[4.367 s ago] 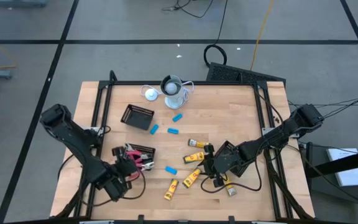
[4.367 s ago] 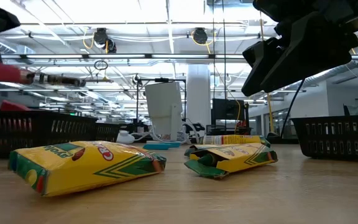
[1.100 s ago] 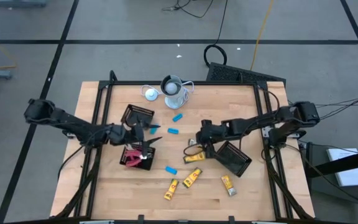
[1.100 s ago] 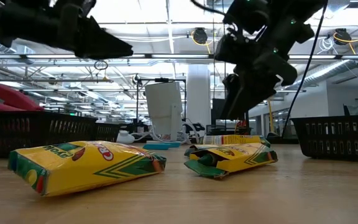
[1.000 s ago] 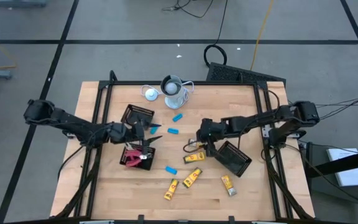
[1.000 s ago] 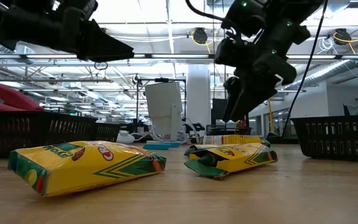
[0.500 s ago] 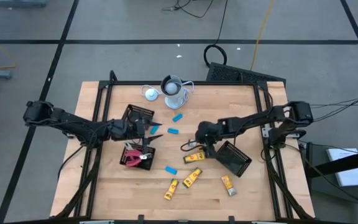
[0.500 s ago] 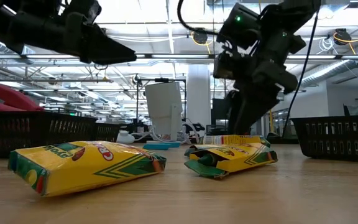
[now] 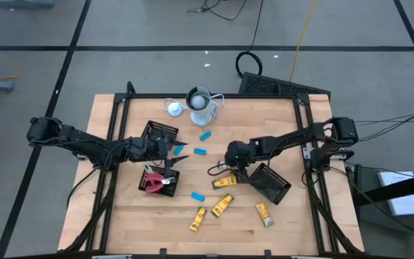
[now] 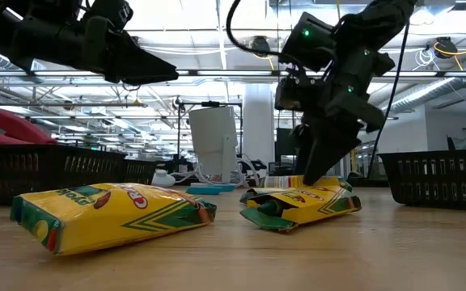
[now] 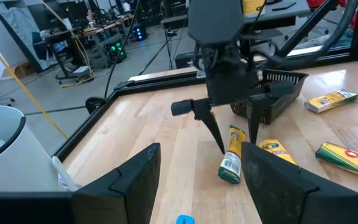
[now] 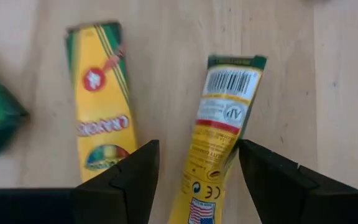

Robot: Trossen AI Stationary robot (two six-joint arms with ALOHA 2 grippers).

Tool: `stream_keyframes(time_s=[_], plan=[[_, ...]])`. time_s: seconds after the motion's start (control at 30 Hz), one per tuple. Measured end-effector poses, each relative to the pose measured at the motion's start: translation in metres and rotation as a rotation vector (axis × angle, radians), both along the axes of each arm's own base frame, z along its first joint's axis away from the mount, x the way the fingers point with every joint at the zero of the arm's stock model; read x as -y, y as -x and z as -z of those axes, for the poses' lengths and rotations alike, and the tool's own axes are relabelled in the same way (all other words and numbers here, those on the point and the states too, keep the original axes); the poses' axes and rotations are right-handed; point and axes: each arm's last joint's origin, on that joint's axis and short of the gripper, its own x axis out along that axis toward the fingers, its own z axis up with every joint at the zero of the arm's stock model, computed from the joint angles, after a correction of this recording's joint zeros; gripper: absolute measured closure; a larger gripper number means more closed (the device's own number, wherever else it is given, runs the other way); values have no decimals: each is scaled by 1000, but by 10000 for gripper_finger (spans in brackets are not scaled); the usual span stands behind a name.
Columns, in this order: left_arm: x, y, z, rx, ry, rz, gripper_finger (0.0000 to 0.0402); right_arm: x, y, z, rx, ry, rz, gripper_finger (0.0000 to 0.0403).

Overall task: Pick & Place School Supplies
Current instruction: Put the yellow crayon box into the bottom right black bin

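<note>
1. The right gripper (image 9: 226, 167) sits just right of the high view's centre, fingers spread apart and pointing down over a yellow crayon box (image 9: 226, 170). In the right wrist view that box (image 12: 219, 134) lies between the two fingers, barcode side up, and nothing is clamped yet.

2. A second crayon box (image 12: 103, 115) lies just beside the first in the right wrist view, apart from it. Three more yellow boxes (image 9: 222, 205) lie lower in the high view, toward the bottom centre.

3. The box is likely light, thin cardboard: stiff along its length but easy to crush across the broad faces. My judgement is that the best hold is across the narrow width near the middle, with gentle closing, since the glossy print may be a little slippery.

4. The left gripper (image 9: 176, 151) hovers left of centre in the high view, fingers apart and empty, near a blue block (image 9: 200, 152) and beside a black mesh basket (image 9: 159, 134).

5. Red-handled tools (image 9: 152, 186) rest in another basket below it. A third basket (image 9: 270, 183) lies tilted just right of the right gripper.
</note>
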Motion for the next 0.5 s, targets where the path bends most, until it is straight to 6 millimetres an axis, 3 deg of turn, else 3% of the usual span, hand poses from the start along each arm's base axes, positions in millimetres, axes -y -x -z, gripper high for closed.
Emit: stream_keyframes(time_s=[0.2,0.5], plan=[[0,0,0,-4,1,0,174,0,-3,15,-39,-2,0,188],[0,0,1,-8,3,-2,174,-4,-4,16,-37,10,-12,209]])
